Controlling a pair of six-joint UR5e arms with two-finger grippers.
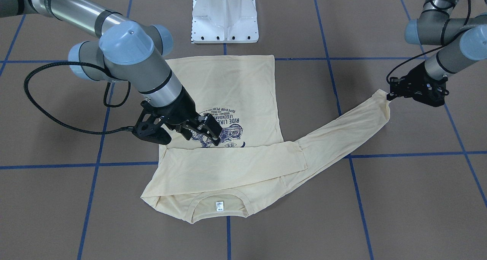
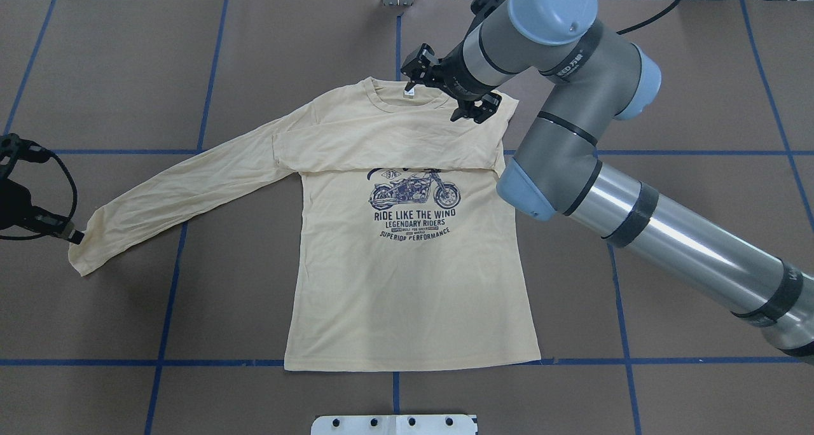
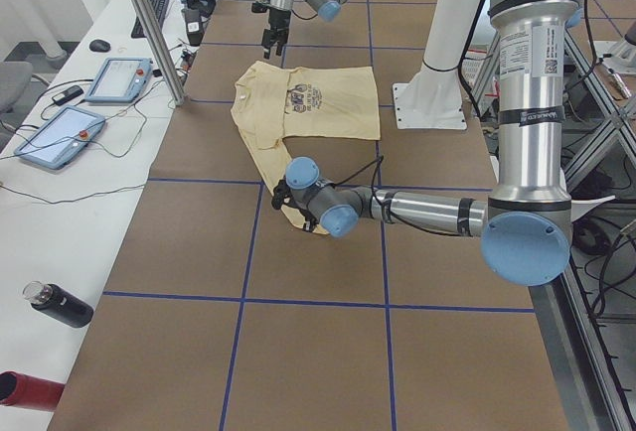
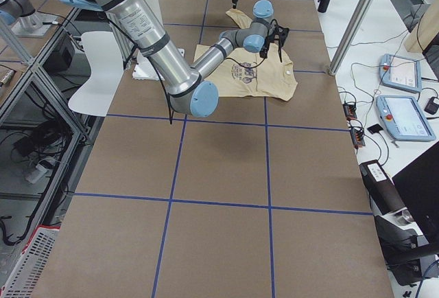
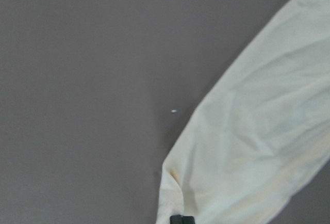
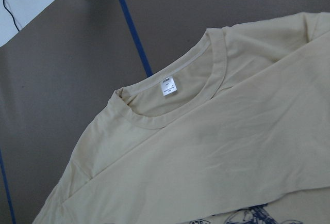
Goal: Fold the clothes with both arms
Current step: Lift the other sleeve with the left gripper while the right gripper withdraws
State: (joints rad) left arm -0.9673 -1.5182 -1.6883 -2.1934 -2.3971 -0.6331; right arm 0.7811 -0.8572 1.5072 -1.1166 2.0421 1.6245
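The cream-yellow shirt (image 2: 407, 282) lies flat, print side up, with the collar away from the robot. One sleeve (image 2: 381, 145) is folded across the chest above the motorcycle print (image 2: 413, 193). The other sleeve (image 2: 191, 187) stretches out to the robot's left. My left gripper (image 2: 73, 236) is shut on that sleeve's cuff at table height; it also shows in the front view (image 1: 390, 94). My right gripper (image 2: 445, 88) hangs open and empty above the shoulder next to the neck label (image 2: 407, 92). The right wrist view shows the collar and label (image 6: 167, 86).
The white pedestal base (image 1: 225, 16) stands at the robot's side of the table, just past the shirt's hem. Blue tape lines (image 2: 184, 244) cross the brown table. Tablets (image 3: 119, 78), a metal post (image 3: 149, 24) and bottles (image 3: 60, 304) lie along the far edge.
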